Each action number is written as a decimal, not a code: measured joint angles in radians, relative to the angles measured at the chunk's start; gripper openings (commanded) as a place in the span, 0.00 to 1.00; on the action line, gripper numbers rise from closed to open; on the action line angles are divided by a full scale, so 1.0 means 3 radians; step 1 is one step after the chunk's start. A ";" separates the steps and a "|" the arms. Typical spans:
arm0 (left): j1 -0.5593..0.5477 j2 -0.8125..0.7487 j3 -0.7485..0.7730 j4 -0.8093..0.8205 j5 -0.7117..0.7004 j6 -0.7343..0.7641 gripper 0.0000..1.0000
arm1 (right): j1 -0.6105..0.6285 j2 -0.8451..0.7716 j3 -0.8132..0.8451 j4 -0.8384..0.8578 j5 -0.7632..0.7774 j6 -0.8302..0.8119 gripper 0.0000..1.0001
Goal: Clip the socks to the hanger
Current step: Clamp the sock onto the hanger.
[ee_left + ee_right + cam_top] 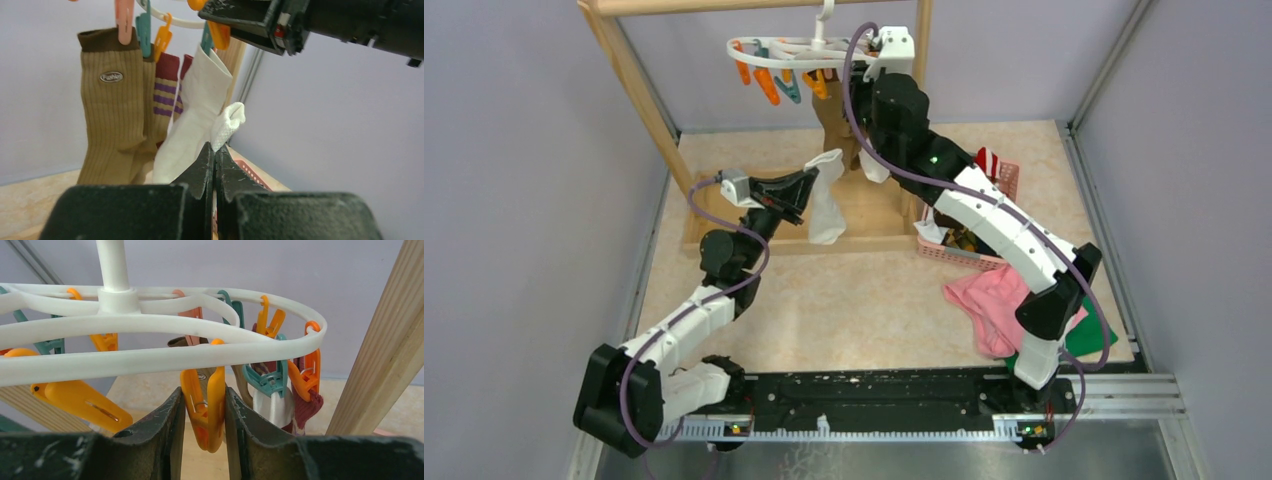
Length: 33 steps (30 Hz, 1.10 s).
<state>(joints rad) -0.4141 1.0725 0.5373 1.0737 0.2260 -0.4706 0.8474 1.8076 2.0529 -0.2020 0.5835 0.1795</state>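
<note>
My left gripper [215,157]: fingers pressed together, pinching a white mesh sock [229,120] at centre frame of its wrist view, below the hanger [125,362].

My right gripper [202,396]: fingers closed against both sides of an orange clip [201,412] on the ring's near edge.

Done, by my reckoning: olive-brown sock [110,115], striped sock [165,92] and a plain white sock [192,120] hang clipped.

Left to do: feed the held sock into this clip, then whatever sits in the pink basket [1009,180], right of frame overhead, mostly hidden by my arm.
</note>
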 measured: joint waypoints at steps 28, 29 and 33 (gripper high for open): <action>-0.0308 0.0628 0.0618 -0.0094 -0.0445 0.0518 0.00 | -0.0041 -0.0139 -0.0262 0.0212 -0.0184 0.0108 0.26; -0.0308 0.0628 0.0618 -0.0092 -0.0448 0.0520 0.00 | -0.0043 -0.0139 -0.0262 0.0212 -0.0184 0.0109 0.27; -0.0308 0.0628 0.0618 -0.0090 -0.0460 0.0521 0.00 | -0.0043 -0.0139 -0.0262 0.0214 -0.0182 0.0108 0.31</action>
<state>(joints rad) -0.5064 1.2610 0.7227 1.0466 0.0879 -0.3141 0.8345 1.7660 1.9743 -0.1379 0.5289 0.2119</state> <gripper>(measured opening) 0.012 0.302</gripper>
